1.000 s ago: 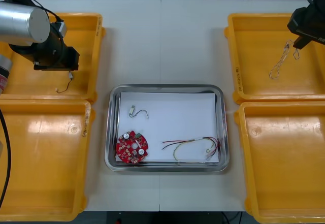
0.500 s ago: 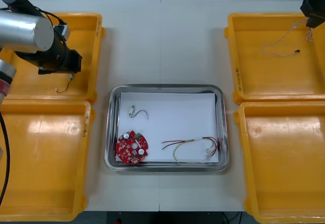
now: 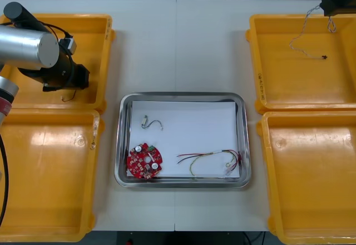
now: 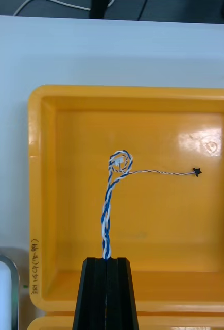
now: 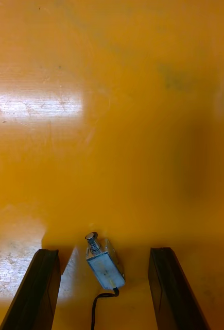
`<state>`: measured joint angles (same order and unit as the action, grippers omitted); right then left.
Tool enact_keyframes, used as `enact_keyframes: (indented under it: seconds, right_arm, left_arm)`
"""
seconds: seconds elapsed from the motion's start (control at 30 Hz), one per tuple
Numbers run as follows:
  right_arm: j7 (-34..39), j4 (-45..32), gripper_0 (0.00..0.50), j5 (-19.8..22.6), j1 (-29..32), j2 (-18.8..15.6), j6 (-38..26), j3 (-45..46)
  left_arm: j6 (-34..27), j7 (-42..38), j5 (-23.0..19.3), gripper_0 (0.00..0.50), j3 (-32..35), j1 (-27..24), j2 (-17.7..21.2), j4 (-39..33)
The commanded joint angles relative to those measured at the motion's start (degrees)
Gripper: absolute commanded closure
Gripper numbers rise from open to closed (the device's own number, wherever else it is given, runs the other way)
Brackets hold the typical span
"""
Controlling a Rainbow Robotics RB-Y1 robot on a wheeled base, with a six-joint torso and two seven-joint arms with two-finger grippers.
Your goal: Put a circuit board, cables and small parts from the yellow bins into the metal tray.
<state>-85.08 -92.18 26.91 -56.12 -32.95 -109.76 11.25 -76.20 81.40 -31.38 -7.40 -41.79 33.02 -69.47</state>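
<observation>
Your right end effector (image 4: pixel 106 260) has its fingers pressed together, pinching the blue and white cable (image 4: pixel 107 221) partway along. In the right wrist view the twisted pair runs straight out from the fingertips, curls into a small loop, then trails sideways to a black tip, all over the floor of the far-right yellow bin (image 4: pixel 42 180). The front view adds what the wrist camera cannot: that end effector sits at the bin's far rim, close to the picture's far right corner. You cannot tell whether the cable's tip touches the bin floor. Your left end effector (image 5: pixel 102 251) is spread wide low over the far-left yellow bin (image 3: pixel 105 61), and a small metal part (image 5: pixel 105 268) lies on the bin floor between the two fingers, touching neither, with a black lead running back toward the wrist. In the front view the arm hides that part. Between the bins the metal tray (image 3: pixel 123 139) holds the circuit board (image 3: pixel 144 160) near its near left corner, a red and yellow cable (image 3: pixel 208 159) along the near right, and a second small metal part (image 3: pixel 147 121) toward the far left. Its white far right area is bare, and strips of bare table (image 3: pixel 178 45) separate the tray from the bins on both sides.
</observation>
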Motion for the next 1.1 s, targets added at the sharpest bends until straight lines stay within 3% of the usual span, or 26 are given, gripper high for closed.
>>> enact_keyframes:
  seconds: [0.03,0.07,0.33,0.67,0.8,1.1]
  right_arm:
    - [-2.2,-4.1,0.5,3.9,1.0,-4.6,-0.2,-3.4]
    - [-2.2,-4.1,0.5,5.3,1.0,-5.3,-0.2,-4.2]
    - [-2.5,-4.2,0.5,16.1,1.2,-9.8,-0.2,-6.8]
    - [-2.6,-6.3,0.5,24.9,1.2,-14.7,-0.2,-10.7]
    - [-2.5,-9.4,0.5,27.9,1.2,-16.4,-0.2,-13.6]
    - [-2.7,-11.4,0.5,33.8,1.4,-16.6,-0.2,-14.7]
  left_arm:
    - [0.7,9.1,-0.5,0.285,-0.8,0.4,2.3,-0.4]
    - [0.8,9.1,-0.5,0.496,-1.0,0.5,2.4,-0.4]
    - [1.1,8.7,-0.5,0.5,-1.8,0.5,2.4,-0.4]
    - [-1.3,9.1,-1.0,0.5,1.0,0.3,3.3,-1.7]
    - [-7.8,9.3,0.0,0.5,3.4,0.2,3.9,-5.9]
    - [-21.0,9.1,1.2,0.5,7.8,0.2,4.3,-15.4]
